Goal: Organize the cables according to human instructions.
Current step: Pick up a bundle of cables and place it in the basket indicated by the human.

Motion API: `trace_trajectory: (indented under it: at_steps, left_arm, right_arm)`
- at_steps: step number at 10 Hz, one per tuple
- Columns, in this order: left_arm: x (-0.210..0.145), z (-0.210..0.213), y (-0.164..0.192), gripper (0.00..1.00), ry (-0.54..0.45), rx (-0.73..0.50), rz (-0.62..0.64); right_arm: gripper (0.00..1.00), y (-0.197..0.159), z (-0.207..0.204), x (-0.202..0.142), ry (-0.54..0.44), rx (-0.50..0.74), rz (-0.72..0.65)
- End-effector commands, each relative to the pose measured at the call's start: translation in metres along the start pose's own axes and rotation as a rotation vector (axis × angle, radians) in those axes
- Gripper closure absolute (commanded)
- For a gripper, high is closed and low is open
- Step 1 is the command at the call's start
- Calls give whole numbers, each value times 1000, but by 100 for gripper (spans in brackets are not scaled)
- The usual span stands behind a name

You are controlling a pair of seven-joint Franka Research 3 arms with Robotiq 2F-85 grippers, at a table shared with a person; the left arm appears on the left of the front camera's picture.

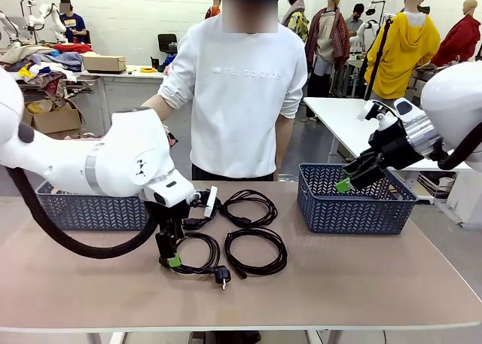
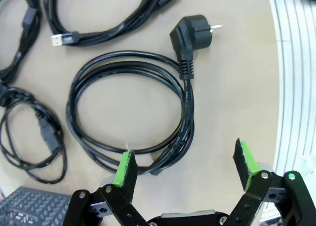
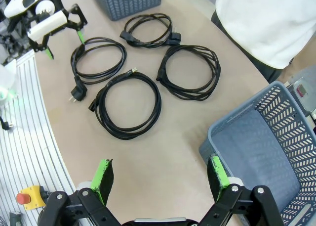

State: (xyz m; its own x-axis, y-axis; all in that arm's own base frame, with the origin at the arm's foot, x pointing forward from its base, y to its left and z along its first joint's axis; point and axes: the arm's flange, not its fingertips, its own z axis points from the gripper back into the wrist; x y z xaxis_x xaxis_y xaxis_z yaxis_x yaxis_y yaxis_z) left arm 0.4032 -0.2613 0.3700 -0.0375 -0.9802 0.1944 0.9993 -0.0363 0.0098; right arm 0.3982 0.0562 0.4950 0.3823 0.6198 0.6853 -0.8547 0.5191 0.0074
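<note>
Front view: tan tabletop (image 1: 361, 284), workshop room, white walls, cluttered benches behind. A person (image 1: 237, 95) in a white sweatshirt is seen at the far edge. Left basket (image 1: 83, 212) and right basket (image 1: 361, 212), both blue-grey mesh, are set toward the far side. Four coiled black cables (image 3: 157, 103) are laid on the tabletop between them, outside both. Left gripper (image 1: 170, 260) is spread open just above the near-left coil, the one with the Schuko plug (image 2: 193, 33). Right gripper (image 1: 348, 181) is spread open above the right basket's left rim.
</note>
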Motion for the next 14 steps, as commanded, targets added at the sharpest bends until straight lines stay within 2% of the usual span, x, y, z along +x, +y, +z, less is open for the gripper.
trace_trajectory:
  at_steps: [1, 9, 14]
  left_arm:
    - [10, -14, 10, 0, 52, -10, -21]
    - [28, -51, 8, 0, 94, -18, -22]
    - [24, -58, -1, 0, 119, 2, -17]
  right_arm:
    - [0, -3, -2, 1, -30, 12, 10]
    - [0, -3, -2, 1, -30, 12, 10]
    - [0, -3, -2, 1, -30, 12, 10]
